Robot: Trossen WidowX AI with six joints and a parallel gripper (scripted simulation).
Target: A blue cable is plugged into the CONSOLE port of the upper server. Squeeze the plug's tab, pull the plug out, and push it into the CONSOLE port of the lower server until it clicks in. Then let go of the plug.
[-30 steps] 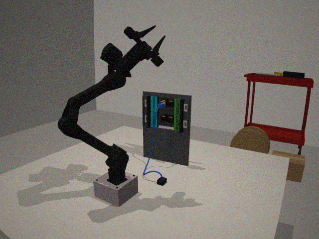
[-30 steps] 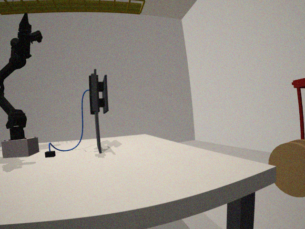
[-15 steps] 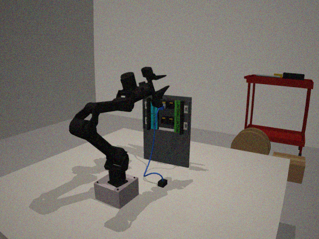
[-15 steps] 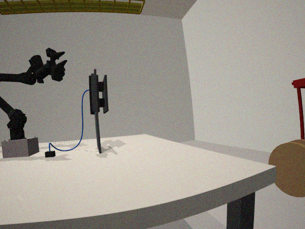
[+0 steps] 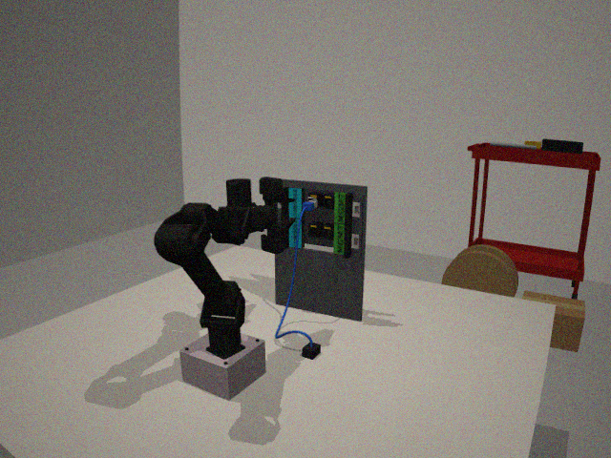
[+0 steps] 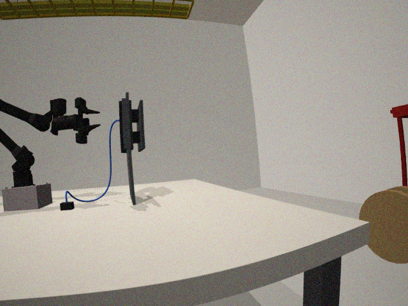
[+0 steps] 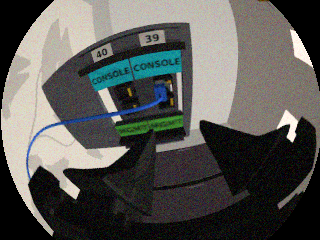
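Observation:
The blue plug [image 5: 309, 204] [image 7: 160, 92] sits in the CONSOLE port of the upper server [image 7: 156, 64], marked 39. Its blue cable [image 5: 294, 266] [image 6: 110, 158] [image 7: 75, 121] hangs in front of the panel and runs to a black block [image 5: 310, 350] [image 6: 66, 205] on the table. The lower server [image 7: 110, 78], marked 40, has an empty CONSOLE port [image 5: 313, 229] [image 7: 125, 92]. My gripper [image 5: 294, 210] [image 6: 99, 118] [image 7: 178, 128] is open and empty, a short way in front of the servers, at about the plug's height. Its fingers do not touch the plug.
The servers are on an upright dark panel [image 5: 321, 285] [image 6: 131, 178] [image 7: 65, 97] standing on the pale table [image 5: 419, 369] [image 6: 197, 247]. Beyond the table are a red cart [image 5: 533, 156] [image 6: 400, 111], a round brown thing [image 5: 478, 273] [image 6: 385, 227] and a brown box [image 5: 567, 322].

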